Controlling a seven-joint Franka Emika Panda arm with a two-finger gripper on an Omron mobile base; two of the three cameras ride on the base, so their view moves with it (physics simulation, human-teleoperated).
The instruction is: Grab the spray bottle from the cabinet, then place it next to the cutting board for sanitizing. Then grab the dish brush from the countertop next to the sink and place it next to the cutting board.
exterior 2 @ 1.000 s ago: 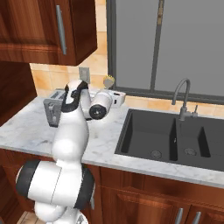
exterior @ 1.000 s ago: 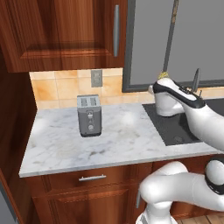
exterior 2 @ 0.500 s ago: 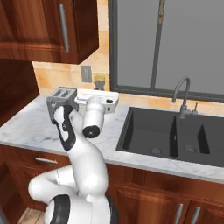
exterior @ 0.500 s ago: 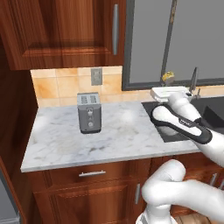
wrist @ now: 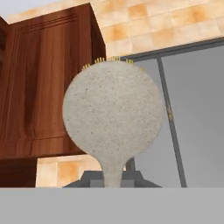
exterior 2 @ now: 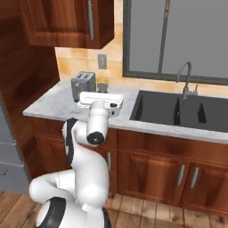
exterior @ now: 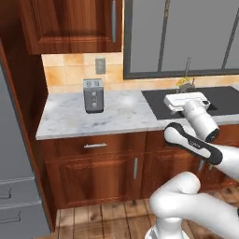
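The dish brush (wrist: 113, 118) stands upright in my gripper (wrist: 113, 179), which is shut on its thin handle. Its round, pale speckled head faces the hand camera, and yellow bristles peek over the rim. In the base views the brush's yellow bristles (exterior: 184, 83) (exterior 2: 103, 84) rise just above the white hand, over the countertop (exterior: 70, 120) (exterior 2: 49, 103) at the left end of the dark sink (exterior: 156, 100) (exterior 2: 178, 109). The cabinet (exterior: 70, 23) (exterior 2: 62, 20) (wrist: 43, 87) hangs above left, its door shut. The spray bottle and the cutting board are out of view.
A silver toaster (exterior: 93, 95) (exterior 2: 83, 84) stands at the back of the counter by a wall socket (exterior: 100, 66). The slim tap (exterior 2: 185, 78) rises behind the sink under a big window. A grey appliance (exterior: 16, 163) flanks the drawers on the left.
The whole picture has shifted: the base has backed away from the counter, so the drawers and wood floor now show. The hand has swung and come lower, with the brush still held.
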